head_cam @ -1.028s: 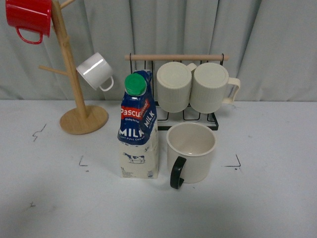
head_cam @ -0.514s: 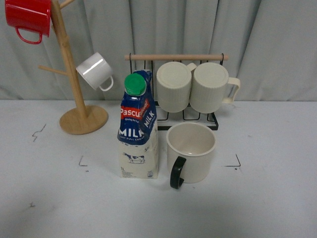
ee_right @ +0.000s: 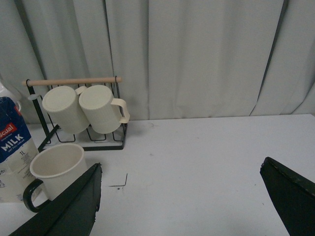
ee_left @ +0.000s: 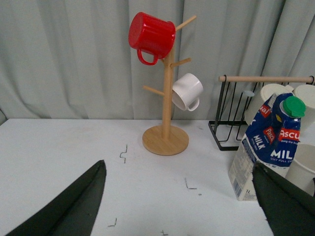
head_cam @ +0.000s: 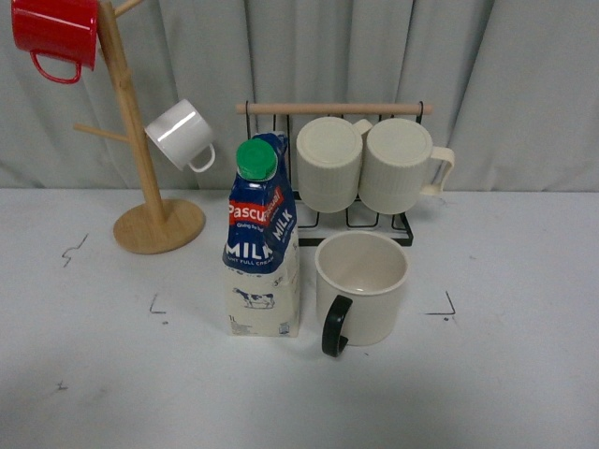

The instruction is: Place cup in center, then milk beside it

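The cup (head_cam: pixel 363 285), wide, cream and smooth with a black handle turned toward me, stands upright in the middle of the white table (head_cam: pixel 94 374). Right beside it on its left stands the milk (head_cam: pixel 263 245), a tall blue and white carton with a green cap. Both also show in the wrist views: the cup (ee_right: pixel 55 169) with the milk (ee_right: pixel 14 157), and the milk (ee_left: pixel 268 142). Neither arm appears in the front view. My left gripper (ee_left: pixel 179 201) is open over bare table, away from the carton. My right gripper (ee_right: pixel 182 196) is open too, off to the cup's right.
A black wire rack (head_cam: pixel 332 164) with a wooden bar holds two ribbed cream mugs (head_cam: pixel 329 161) just behind the cup. A wooden mug tree (head_cam: pixel 150 201) at the back left carries a red mug (head_cam: pixel 54 30) and a small white mug (head_cam: pixel 181 136). A grey curtain closes the back.
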Robot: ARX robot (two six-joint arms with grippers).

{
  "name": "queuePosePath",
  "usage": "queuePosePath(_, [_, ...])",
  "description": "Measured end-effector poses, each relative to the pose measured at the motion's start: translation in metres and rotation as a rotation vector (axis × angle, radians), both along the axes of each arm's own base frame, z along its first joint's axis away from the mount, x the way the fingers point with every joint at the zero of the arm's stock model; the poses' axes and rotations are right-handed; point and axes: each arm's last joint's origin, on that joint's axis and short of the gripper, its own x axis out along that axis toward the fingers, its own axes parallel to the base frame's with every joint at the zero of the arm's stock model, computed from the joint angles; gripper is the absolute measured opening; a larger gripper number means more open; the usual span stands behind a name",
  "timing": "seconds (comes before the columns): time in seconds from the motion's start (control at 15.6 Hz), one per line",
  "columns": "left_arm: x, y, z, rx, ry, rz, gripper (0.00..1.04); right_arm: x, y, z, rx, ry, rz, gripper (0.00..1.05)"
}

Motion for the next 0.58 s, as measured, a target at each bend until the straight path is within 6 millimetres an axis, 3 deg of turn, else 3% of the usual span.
queuePosePath(0.06, [0.0, 0.0, 0.0, 0.001, 0.0, 0.0, 1.0, 0.0, 0.0, 0.0, 0.0, 0.0, 0.0, 0.98])
queuePosePath(0.58, [0.0, 0.0, 0.0, 0.001, 0.0, 0.0, 0.98, 0.0, 0.0, 0.0, 0.0, 0.0, 0.0, 0.98])
